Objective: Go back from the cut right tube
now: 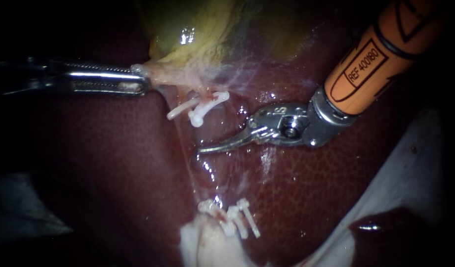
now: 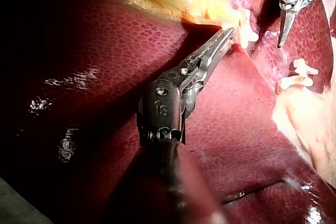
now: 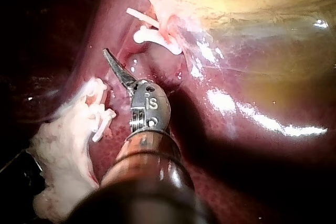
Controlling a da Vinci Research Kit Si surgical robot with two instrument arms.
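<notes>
Right now the left instrument (image 1: 141, 81) comes in from the left at the far side of the scene. Its jaws are narrow and clamped on the pale stalk where the gallbladder (image 1: 197, 34) tapers down. The gallbladder itself lies yellow and glossy beyond that grip.

Just right of the jaws, two white upper clips (image 1: 207, 105) cross the pink stump of the cut tube (image 1: 203, 93). A cluster of lower clips (image 1: 239, 220) sits well apart on the near side, at the edge of a white fatty lump (image 1: 202, 247). Between the two sets of clips the tube is parted. Only a thin wet film lies over the dark red liver (image 1: 113, 173) there. From the endoscope it is hard to say which stump belongs to the right tube.

The right instrument (image 1: 207, 147) enters from the upper right on an orange shaft. Its curved blades lie together and hold nothing. The tip points left into the gap, near the upper clips without touching them, and hangs just above the liver. In the right wrist view the tip sits between the two clip groups.
</notes>
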